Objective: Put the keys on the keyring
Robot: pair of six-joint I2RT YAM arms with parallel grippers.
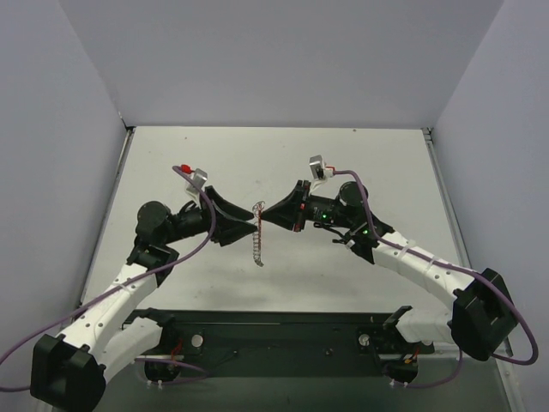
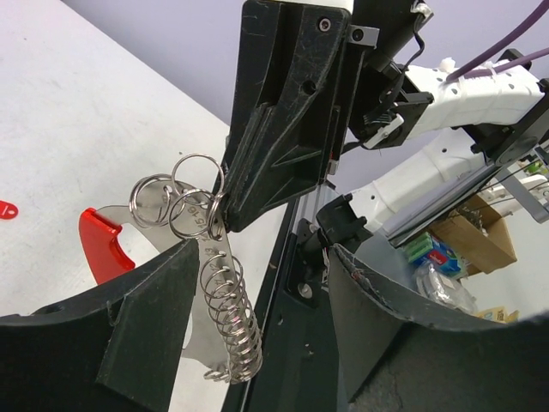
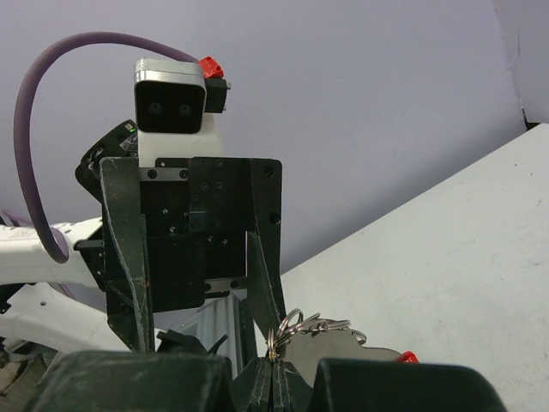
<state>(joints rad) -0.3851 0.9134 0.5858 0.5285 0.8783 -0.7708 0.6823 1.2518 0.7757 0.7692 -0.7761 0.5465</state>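
left wrist view: right claw [image 2: 216,215] clamps one thin loop of the keyring [image 2: 204,239], left claw [image 2: 262,257] gapes open beside it, so any tug could slip it.

The left arm [image 1: 107,311] and right arm [image 1: 425,268] are built alike: white smooth links between bulky black joints, each trailed by a purple cable [image 1: 371,215]. Small green lights [image 1: 364,230] glow on the right arm near the frame's centre. In the right wrist view, upper left, a grey two-lens camera box [image 3: 170,96] carries a red tab [image 3: 211,67]. The fingers [image 2: 287,112] are angular black plastic with recessed screws [image 2: 324,25].
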